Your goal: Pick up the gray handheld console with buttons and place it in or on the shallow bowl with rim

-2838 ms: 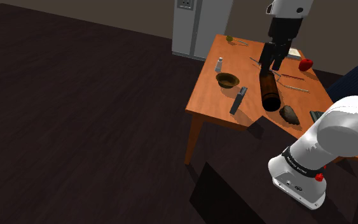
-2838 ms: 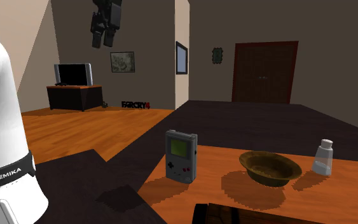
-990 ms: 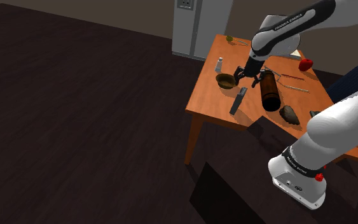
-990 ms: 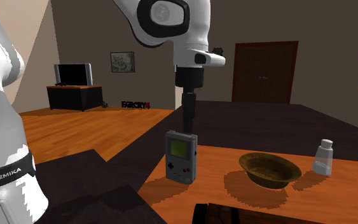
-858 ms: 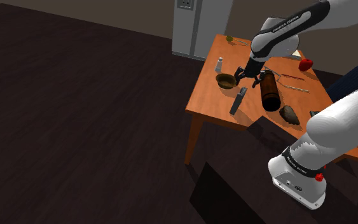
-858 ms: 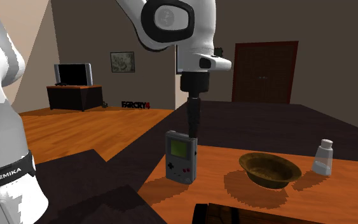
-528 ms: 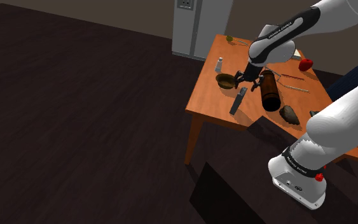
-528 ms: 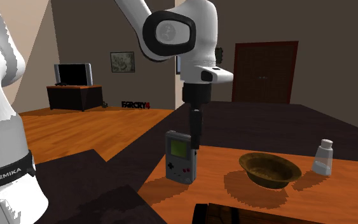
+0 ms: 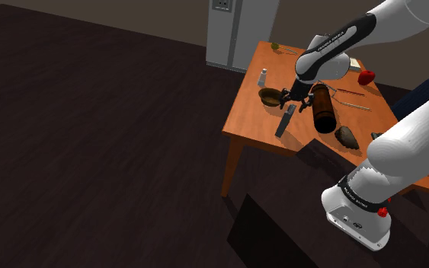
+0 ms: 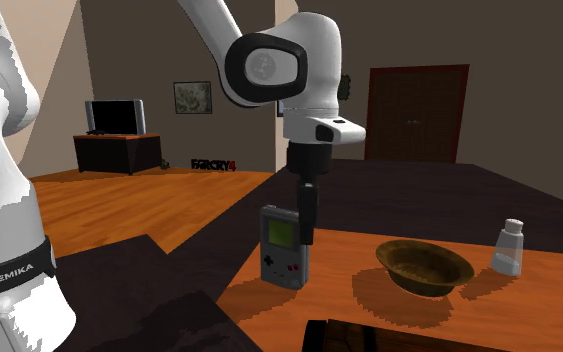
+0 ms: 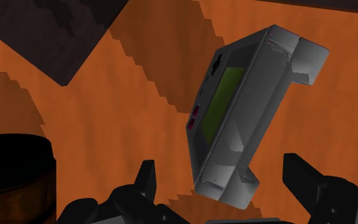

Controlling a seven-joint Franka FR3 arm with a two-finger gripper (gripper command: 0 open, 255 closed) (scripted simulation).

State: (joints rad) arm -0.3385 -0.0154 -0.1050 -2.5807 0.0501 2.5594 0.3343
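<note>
The console (image 10: 284, 247) stands upright on the table (image 10: 549, 300). The gripper (image 11: 222, 172) hangs around its top, fingers spread apart, seemingly not touching. The bowl (image 10: 424, 282) sits near, a shaker (image 10: 508, 248) beyond, a dark cylinder (image 9: 323, 110) alongside.

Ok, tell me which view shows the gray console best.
The second exterior view: the console stands upright, screen and buttons facing the camera. The wrist view shows it close but slanted, between open fingers. The shoulder view shows a thin dark slab.
</note>
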